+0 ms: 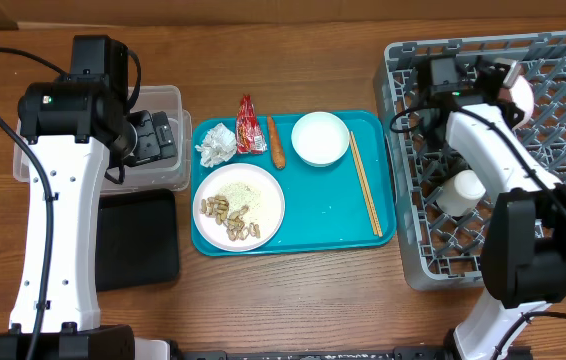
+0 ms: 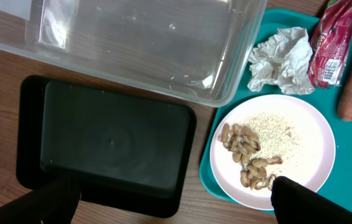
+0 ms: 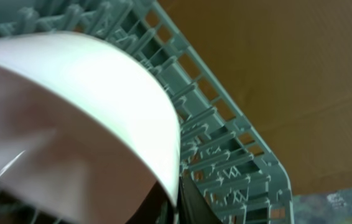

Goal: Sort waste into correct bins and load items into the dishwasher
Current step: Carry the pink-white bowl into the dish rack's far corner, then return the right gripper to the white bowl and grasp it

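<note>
My right gripper [image 1: 503, 78] is over the far part of the grey dishwasher rack [image 1: 563, 150], shut on the rim of the pale pink bowl [image 1: 521, 98]. Up close the bowl [image 3: 70, 124] stands tilted among the rack pegs [image 3: 226, 155], its rim pinched between the fingers [image 3: 198, 208]. A small white cup [image 1: 460, 190] lies in the rack. My left gripper [image 1: 153, 140] hangs open over the clear tub [image 1: 168, 100], holding nothing. On the teal tray [image 1: 313, 225] sit a paper ball [image 1: 215, 145], red wrapper [image 1: 250, 125], orange stick [image 1: 276, 143], white bowl [image 1: 320, 138], chopsticks [image 1: 365, 185] and a plate [image 1: 263, 190] with peanut shells [image 1: 238, 220].
The black tray [image 1: 138, 240] lies just in front of the clear tub, left of the teal tray. In the left wrist view the tub [image 2: 132, 50], the black tray [image 2: 107, 143], the plate [image 2: 300, 143] and the paper ball [image 2: 282, 59] show below my open left fingers [image 2: 300, 202].
</note>
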Controlling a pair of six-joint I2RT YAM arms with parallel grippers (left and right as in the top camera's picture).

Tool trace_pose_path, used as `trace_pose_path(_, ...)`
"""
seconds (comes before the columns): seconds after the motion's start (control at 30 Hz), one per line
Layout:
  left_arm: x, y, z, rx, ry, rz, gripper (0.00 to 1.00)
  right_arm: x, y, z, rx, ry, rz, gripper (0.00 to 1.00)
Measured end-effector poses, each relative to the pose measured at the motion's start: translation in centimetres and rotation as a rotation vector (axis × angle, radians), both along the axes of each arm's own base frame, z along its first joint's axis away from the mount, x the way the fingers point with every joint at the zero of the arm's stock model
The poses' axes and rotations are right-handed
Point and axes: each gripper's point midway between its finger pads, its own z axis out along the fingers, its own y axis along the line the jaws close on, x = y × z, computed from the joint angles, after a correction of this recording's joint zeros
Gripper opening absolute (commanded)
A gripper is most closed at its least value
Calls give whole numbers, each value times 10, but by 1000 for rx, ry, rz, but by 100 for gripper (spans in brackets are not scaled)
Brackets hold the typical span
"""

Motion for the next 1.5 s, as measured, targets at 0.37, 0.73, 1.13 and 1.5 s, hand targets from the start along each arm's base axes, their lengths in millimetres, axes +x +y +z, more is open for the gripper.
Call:
trace_pose_path(0.37, 0, 0, 0, 0, 0, 0, 100, -21, 71, -2, 138, 141, 174, 68)
trace_pose_path(0.73, 0, 0, 0, -1, 0, 3, 100, -30, 230, 12, 990, 19, 497, 53)
trace_pose_path(1.13, 0, 0, 0, -1, 0, 3, 100, -39, 290, -89, 1371, 126, 223, 50)
trace_pose_path(1.5, 0, 0, 0, -1, 0, 3, 100, -25, 299, -121, 1420, 68, 89, 42)
